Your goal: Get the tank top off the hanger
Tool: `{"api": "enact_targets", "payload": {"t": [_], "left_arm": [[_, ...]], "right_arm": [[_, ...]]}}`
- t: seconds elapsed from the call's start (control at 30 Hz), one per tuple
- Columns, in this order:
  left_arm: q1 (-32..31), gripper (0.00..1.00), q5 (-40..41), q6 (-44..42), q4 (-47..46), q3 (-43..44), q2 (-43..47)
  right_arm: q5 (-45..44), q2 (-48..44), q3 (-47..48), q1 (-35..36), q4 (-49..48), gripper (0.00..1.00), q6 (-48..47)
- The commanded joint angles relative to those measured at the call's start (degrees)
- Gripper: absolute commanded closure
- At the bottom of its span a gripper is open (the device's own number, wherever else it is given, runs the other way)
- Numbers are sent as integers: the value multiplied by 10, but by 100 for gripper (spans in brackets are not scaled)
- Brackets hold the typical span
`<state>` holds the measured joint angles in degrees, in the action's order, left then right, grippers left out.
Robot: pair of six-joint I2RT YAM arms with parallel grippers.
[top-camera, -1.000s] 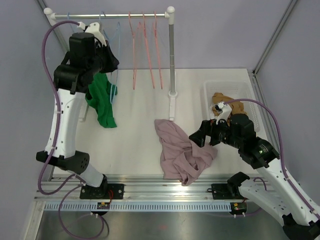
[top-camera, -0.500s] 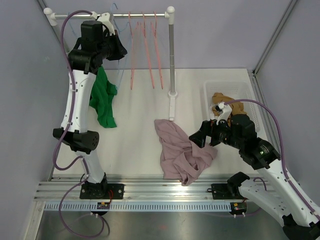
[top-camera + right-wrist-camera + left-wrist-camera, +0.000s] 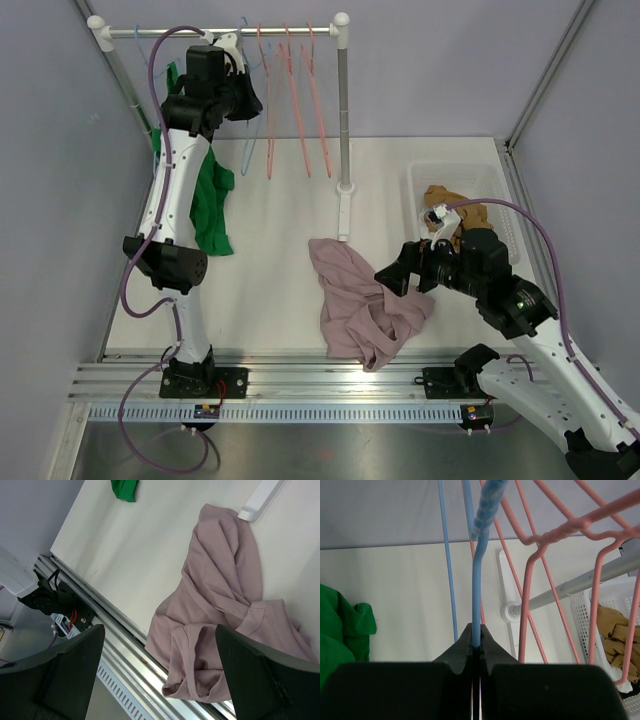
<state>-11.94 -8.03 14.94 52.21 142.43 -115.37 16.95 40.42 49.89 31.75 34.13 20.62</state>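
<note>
Hangers of pink wire (image 3: pixel 295 100) dangle from the rail (image 3: pixel 130 32) at the back of the table (image 3: pixel 280 250). Up beside them the left gripper (image 3: pixel 476 630) is pinched tight on the thin wire of a blue hanger (image 3: pixel 476 580), and the wire above its fingers is bare. The green tank top (image 3: pixel 210 205) sits below that raised arm at the left. Its lower end lies on the table, and the arm hides the middle, but an upper part shows left of the arm, up near the rail by a blue hanger. Over on the right, the right gripper (image 3: pixel 159 630) hovers with its claw spread wide and holding nothing, well above a crumpled mauve garment (image 3: pixel 365 300) near the front edge. Behind it, a white basket (image 3: pixel 415 180) holds a brown cloth (image 3: pixel 450 198).
</note>
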Motion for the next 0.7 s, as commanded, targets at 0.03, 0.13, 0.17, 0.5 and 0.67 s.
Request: {"api": "enact_targets", "payload": {"t": [0.03, 0.13, 0.17, 0.5, 0.67], "left_arm": [[0, 90, 5, -6, -36, -4, 32], [-1, 66, 4, 0, -40, -20, 61], [-1, 61, 4, 2, -44, -24, 69], [-1, 1, 121, 11, 16, -83, 216], [-1, 1, 185, 26, 22, -224, 379]], "right_arm": [[40, 12, -29, -2, -88, 1, 39], [29, 66, -29, -3, -94, 1, 46], [24, 82, -27, -2, -89, 0, 46], [-183, 237, 14, 122, -40, 1, 53], [-231, 346, 26, 154, -21, 1, 57]]}}
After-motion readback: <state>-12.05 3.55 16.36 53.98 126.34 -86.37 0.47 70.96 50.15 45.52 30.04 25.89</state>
